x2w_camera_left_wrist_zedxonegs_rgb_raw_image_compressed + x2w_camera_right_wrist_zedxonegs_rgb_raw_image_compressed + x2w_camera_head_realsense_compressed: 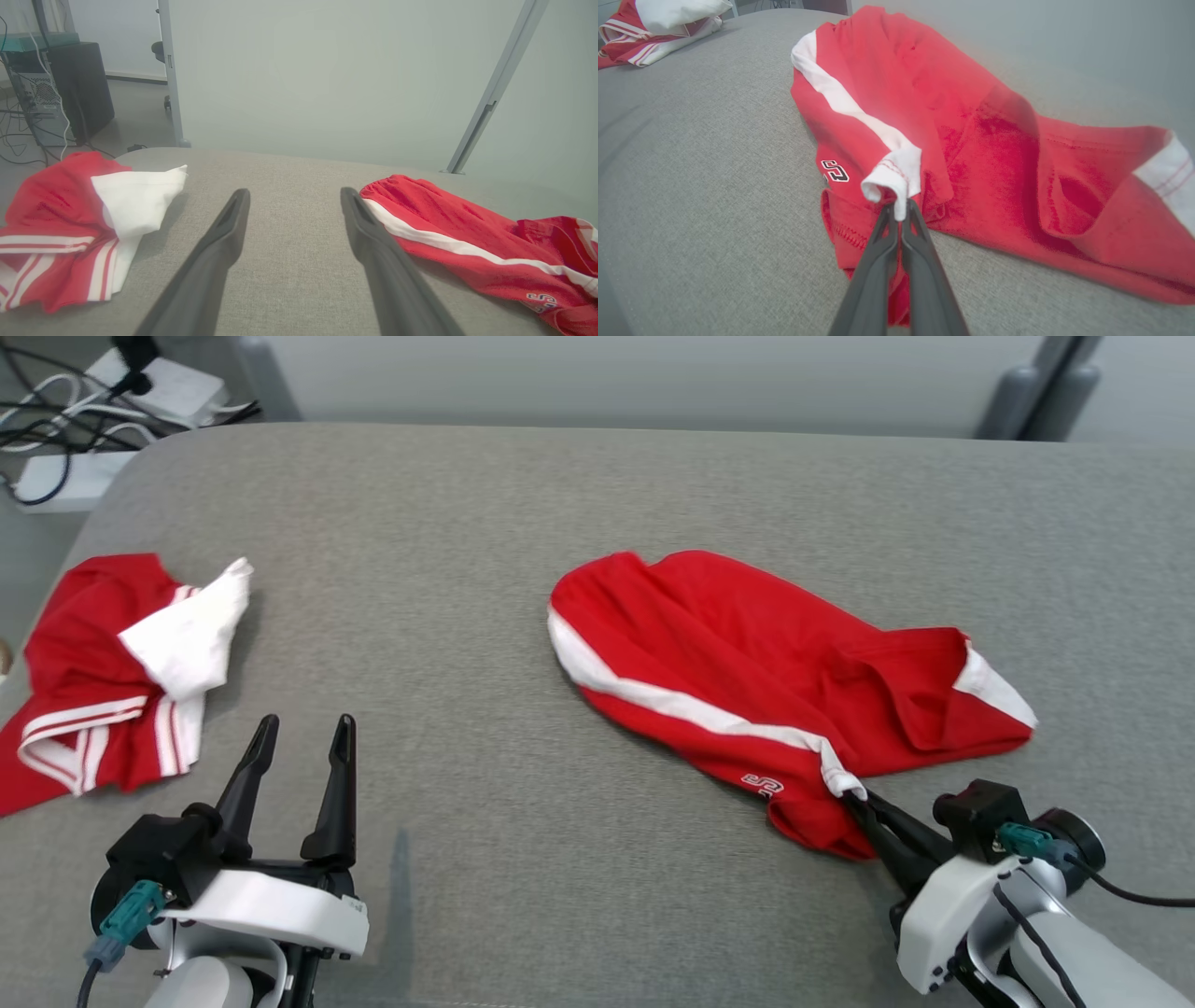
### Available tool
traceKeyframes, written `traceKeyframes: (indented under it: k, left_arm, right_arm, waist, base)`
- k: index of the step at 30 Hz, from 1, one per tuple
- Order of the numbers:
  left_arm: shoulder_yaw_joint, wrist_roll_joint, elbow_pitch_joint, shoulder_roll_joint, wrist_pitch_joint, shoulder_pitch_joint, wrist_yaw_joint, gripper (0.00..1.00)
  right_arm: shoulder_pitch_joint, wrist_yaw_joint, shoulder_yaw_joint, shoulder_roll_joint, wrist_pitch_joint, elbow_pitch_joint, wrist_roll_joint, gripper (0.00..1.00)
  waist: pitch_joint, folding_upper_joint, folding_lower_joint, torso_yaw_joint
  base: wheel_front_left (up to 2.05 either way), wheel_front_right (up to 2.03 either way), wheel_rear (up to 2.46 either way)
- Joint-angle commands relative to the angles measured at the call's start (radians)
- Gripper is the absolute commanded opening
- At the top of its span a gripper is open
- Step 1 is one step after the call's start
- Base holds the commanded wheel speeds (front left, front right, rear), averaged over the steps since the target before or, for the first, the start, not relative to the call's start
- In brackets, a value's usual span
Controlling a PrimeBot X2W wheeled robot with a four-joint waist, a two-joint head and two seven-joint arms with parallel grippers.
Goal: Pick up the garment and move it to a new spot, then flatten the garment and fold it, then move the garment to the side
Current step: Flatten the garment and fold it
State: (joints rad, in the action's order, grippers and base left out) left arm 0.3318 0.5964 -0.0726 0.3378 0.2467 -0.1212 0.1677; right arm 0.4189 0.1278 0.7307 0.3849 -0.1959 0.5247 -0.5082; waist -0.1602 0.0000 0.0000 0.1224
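**Right side.** My right pincer (899,212) has its jaws together, clamped on the white hem corner (893,176) of the garment (971,140). The pinched cloth rises in a small peak at the fingertips.

**Garment.** It is red with a white stripe and has dark lettering just beside the grip. It lies crumpled on the right half of the bench (513,523), a grey cloth-covered surface, and its far end reaches toward the bench's middle.

**Left side.** My left pincer (307,723) has its jaws apart and holds nothing. It hovers over bare bench at the lower left, well apart from the garment.

**Surroundings.** Beside it, at the bench's left edge, lies a second garment (84,663), red with white stripes and a white panel folded over. Cables (56,420) lie beyond the far left corner.
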Motion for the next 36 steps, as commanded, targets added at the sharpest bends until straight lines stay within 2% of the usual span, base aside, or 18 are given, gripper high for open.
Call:
traceKeyframes:
  k: [1, 11, 16, 17, 18, 19, 24, 28, 32, 36]
  left_arm:
    - [-0.045, -0.009, 0.026, 0.033, -0.003, -0.058, -0.002, 1.00]
    - [-0.045, -0.011, 0.039, 0.049, -0.021, -0.055, 0.011, 1.00]
    - [-0.039, -0.011, 0.045, 0.057, -0.033, -0.051, 0.011, 1.00]
    - [-0.038, -0.010, 0.046, 0.058, -0.034, -0.050, 0.012, 1.00]
    - [-0.038, -0.010, 0.047, 0.059, -0.036, -0.048, 0.013, 1.00]
    - [-0.037, -0.009, 0.048, 0.060, -0.037, -0.047, 0.013, 1.00]
    - [-0.033, -0.007, 0.052, 0.065, -0.045, -0.041, 0.015, 1.00]
    - [-0.035, -0.004, 0.058, 0.074, -0.050, -0.029, 0.019, 1.00]
    - [-0.036, -0.003, 0.064, 0.084, -0.056, -0.014, 0.024, 1.00]
    - [-0.035, -0.004, 0.075, 0.094, -0.063, 0.001, 0.028, 1.00]
  right_arm:
    - [-0.044, 0.003, -0.005, 0.024, 0.019, -0.048, -0.022, 0.00]
    - [-0.133, 0.003, -0.109, 0.075, 0.042, -0.095, -0.050, 0.00]
    - [-0.147, 0.003, -0.138, 0.078, 0.043, -0.081, -0.044, 0.00]
    - [-0.147, 0.003, -0.137, 0.075, 0.044, -0.081, -0.047, 0.03]
    - [-0.146, 0.003, -0.133, 0.074, 0.047, -0.080, -0.049, 0.40]
    - [-0.145, 0.003, -0.129, 0.073, 0.049, -0.080, -0.051, 1.00]
    - [-0.153, 0.003, -0.133, 0.091, 0.026, -0.103, -0.085, 1.00]
    - [-0.174, 0.003, -0.189, 0.122, -0.008, -0.131, -0.095, 1.00]
    - [-0.198, 0.003, -0.302, 0.140, -0.033, -0.154, -0.073, 1.00]
    - [-0.225, 0.003, -0.477, 0.108, -0.045, -0.189, -0.003, 1.00]
  waist:
    - [0.003, 0.0000, 0.0000, -0.051]
    - [0.014, 0.0000, 0.0000, -0.126]
    - [0.021, 0.0000, 0.0000, -0.141]
    - [0.022, 0.0000, 0.0000, -0.145]
    - [0.024, 0.0000, 0.0000, -0.147]
    - [0.026, 0.0000, 0.0000, -0.150]
    - [0.038, 0.0000, 0.0000, -0.158]
    - [0.056, 0.0000, 0.0000, -0.167]
    - [0.078, 0.0000, 0.0000, -0.178]
    - [0.101, 0.0000, 0.0000, -0.189]
  base:
    - [0.00, 0.00, 0.00]
    - [0.00, 0.00, 0.00]
    - [0.00, 0.00, 0.00]
    - [0.00, 0.00, 0.00]
    - [0.00, 0.00, 0.00]
    - [0.00, 0.00, 0.00]
    - [0.00, 0.00, 0.00]
    - [0.00, 0.00, 0.00]
    - [0.00, 0.00, 0.00]
    - [0.00, 0.00, 0.00]
